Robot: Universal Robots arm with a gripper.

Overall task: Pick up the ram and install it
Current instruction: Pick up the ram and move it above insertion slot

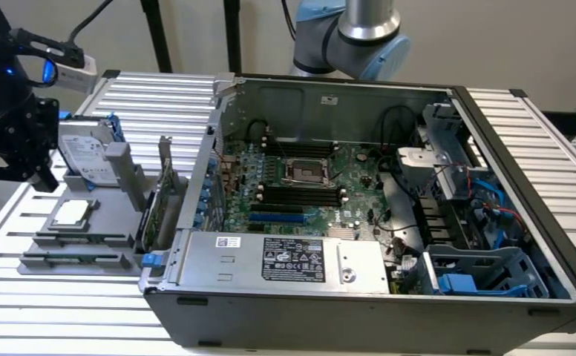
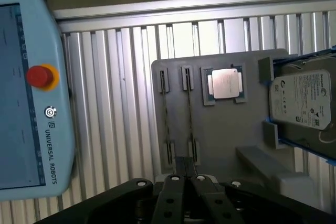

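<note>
Hovering gripper, closed, near ram, in gray holder

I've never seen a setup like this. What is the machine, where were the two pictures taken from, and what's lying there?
It is a robot arm with a gripper at its end. One picture comes from a camera off to the side, the other from a camera on the arm's wrist, looking down past the gripper. On the ribbed metal table stands an open computer case. Beside it a grey tray holds two memory sticks, a processor chip and a hard drive. The gripper is shut, with nothing in it, above the tray.
</note>
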